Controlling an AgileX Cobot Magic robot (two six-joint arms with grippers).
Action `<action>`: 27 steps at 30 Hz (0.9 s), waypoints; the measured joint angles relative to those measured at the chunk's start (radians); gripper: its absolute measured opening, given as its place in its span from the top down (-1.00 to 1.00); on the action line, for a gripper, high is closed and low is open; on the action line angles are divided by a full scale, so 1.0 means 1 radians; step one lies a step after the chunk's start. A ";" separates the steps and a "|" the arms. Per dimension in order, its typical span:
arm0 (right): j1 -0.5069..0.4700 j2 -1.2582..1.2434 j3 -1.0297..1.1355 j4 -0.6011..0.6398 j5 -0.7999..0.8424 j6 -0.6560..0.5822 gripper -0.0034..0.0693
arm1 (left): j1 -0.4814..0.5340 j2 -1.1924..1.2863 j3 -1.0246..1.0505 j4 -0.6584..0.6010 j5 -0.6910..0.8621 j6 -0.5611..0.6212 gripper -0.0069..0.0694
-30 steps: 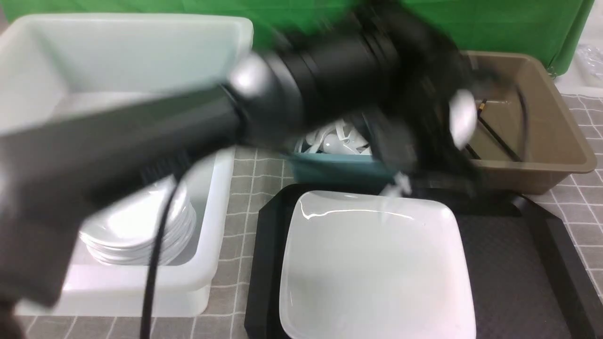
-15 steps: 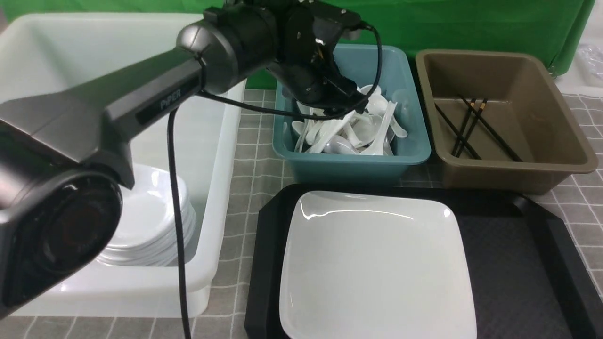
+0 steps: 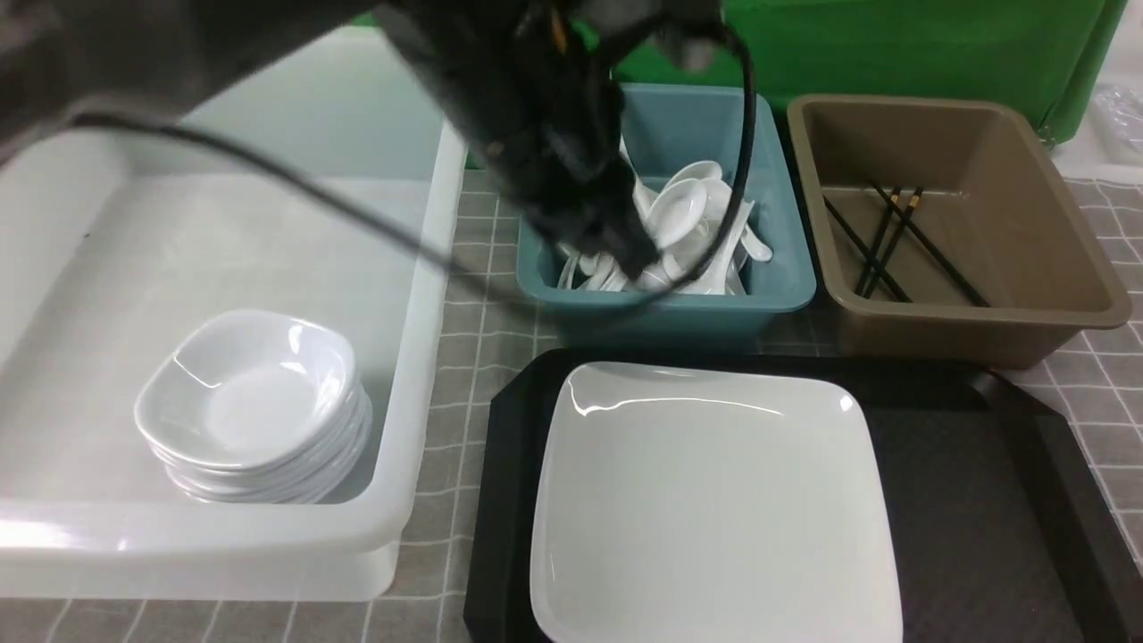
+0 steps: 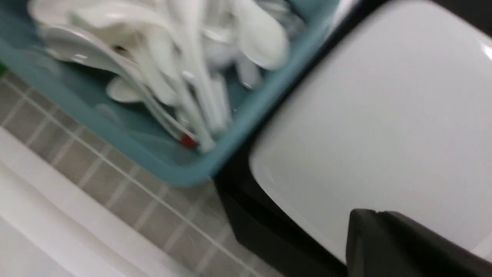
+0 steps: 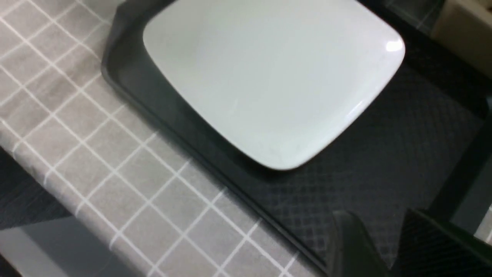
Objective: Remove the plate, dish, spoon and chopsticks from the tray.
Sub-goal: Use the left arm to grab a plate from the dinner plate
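Grey checked cloth [image 3: 464,295] covers the desk [image 3: 1107,241]. Low in the front view's middle the plate [image 3: 714,509] lies on the left part of the tray [image 3: 982,500]. Above it white spoons [image 3: 679,210] fill a teal bin [image 3: 696,313], black chopsticks [image 3: 896,228] lie in the brown bin [image 3: 964,335] at upper right, and small dishes [image 3: 259,402] are stacked in a white tub [image 3: 420,339] at left. The left arm [image 3: 536,134] (badly blurred) hangs over the teal bin with the left jaws clenched; the right jaws stand apart above the tray, gripping nothing.

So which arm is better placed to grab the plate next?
Probably right: the right gripper hangs open over the tray beside the plate; the left gripper is shut above the spoon bin.
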 joint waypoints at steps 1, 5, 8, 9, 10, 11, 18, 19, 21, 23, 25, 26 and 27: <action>0.000 0.000 0.000 0.000 -0.015 0.001 0.26 | -0.019 -0.044 0.072 -0.002 -0.008 0.031 0.79; 0.000 0.000 0.000 0.000 -0.076 0.029 0.33 | -0.079 -0.168 0.333 -0.010 -0.055 0.171 0.79; 0.000 0.000 0.000 0.005 -0.137 0.045 0.56 | -0.126 -0.239 0.528 -0.036 -0.154 0.326 0.77; 0.000 0.000 0.000 0.008 -0.146 0.045 0.60 | -0.130 -0.246 0.558 -0.040 -0.177 0.342 0.76; 0.000 0.000 0.000 0.012 -0.160 0.046 0.67 | -0.139 -0.252 0.593 -0.044 -0.205 0.359 0.73; 0.000 0.000 0.000 0.020 -0.172 0.050 0.72 | -0.147 -0.255 0.632 -0.047 -0.240 0.379 0.70; 0.000 0.000 0.000 0.067 -0.211 0.081 0.83 | -0.157 -0.258 0.777 -0.094 -0.470 0.586 0.24; 0.000 0.000 0.000 0.067 -0.211 0.081 0.83 | -0.157 -0.258 0.779 -0.094 -0.477 0.590 0.24; 0.000 0.000 0.000 0.072 -0.211 0.094 0.83 | -0.157 -0.254 0.793 -0.104 -0.536 0.634 0.06; 0.000 0.000 0.000 0.084 -0.211 0.102 0.83 | -0.157 -0.232 0.795 -0.106 -0.566 0.672 -0.13; 0.000 0.001 0.000 0.091 -0.211 0.109 0.83 | -0.157 -0.203 0.797 -0.106 -0.582 0.692 -0.22; 0.000 0.001 0.000 0.093 -0.211 0.110 0.83 | -0.157 -0.180 0.800 -0.106 -0.593 0.698 -0.26; 0.000 0.001 0.000 0.094 -0.211 0.114 0.83 | -0.157 -0.163 0.801 -0.106 -0.603 0.703 -0.27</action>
